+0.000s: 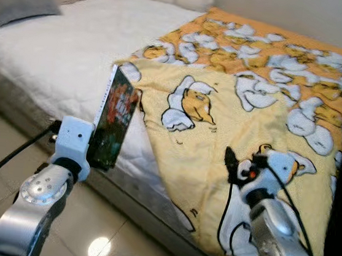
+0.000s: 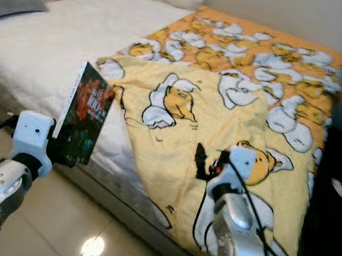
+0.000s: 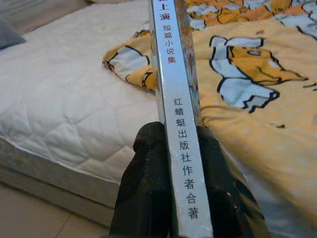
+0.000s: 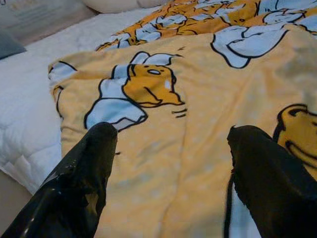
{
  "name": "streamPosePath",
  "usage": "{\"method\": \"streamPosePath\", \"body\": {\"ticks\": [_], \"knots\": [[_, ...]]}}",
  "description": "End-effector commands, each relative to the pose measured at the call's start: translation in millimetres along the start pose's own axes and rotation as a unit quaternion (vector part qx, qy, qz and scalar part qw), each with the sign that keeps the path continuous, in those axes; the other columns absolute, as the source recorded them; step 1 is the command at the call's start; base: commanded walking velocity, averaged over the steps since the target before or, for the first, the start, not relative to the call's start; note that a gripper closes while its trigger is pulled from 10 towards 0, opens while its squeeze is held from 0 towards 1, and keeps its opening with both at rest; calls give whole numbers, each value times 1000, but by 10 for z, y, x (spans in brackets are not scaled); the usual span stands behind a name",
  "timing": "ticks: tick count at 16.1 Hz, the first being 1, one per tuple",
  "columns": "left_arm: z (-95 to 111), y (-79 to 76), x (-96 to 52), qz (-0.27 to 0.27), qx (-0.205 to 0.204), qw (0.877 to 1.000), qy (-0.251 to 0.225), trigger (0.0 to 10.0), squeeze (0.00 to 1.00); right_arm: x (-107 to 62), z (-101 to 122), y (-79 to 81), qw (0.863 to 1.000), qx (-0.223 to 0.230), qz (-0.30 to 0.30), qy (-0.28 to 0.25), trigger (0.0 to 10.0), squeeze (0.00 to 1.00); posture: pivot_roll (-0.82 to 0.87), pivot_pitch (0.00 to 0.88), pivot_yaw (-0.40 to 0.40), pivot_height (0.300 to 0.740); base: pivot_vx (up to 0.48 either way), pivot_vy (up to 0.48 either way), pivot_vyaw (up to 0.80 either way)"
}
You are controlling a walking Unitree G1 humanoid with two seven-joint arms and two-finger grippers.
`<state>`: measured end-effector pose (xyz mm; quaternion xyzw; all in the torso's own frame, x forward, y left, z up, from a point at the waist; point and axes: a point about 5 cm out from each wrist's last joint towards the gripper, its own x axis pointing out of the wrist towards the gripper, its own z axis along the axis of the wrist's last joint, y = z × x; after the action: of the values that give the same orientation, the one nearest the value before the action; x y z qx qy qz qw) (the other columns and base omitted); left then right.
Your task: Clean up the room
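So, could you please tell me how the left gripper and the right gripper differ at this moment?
The left gripper is shut on the book, pinching its spine, while the right gripper is open and holds nothing. The left gripper is over the mattress edge, beside the floor; the right gripper hangs above the yellow blanket. The left holds its load upright. Both have black fingers and face the bed.
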<state>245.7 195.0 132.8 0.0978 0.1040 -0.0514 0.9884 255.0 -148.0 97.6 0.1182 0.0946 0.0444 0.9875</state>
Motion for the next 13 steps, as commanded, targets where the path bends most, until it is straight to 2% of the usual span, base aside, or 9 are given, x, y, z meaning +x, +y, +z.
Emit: {"method": "streamPosePath", "body": {"ticks": [1,13], "knots": [[101,13,25,2,7,1000,-26,10000,0,21,30,-35,1000,3,-7,2,10000,0,36,0,-11,740,0,379,-644],[82,-6,53,-11,10,1000,-19,10000,0,76,23,-12,1000,2,-8,5,10000,0,26,0,16,740,0,390,-599]]}}
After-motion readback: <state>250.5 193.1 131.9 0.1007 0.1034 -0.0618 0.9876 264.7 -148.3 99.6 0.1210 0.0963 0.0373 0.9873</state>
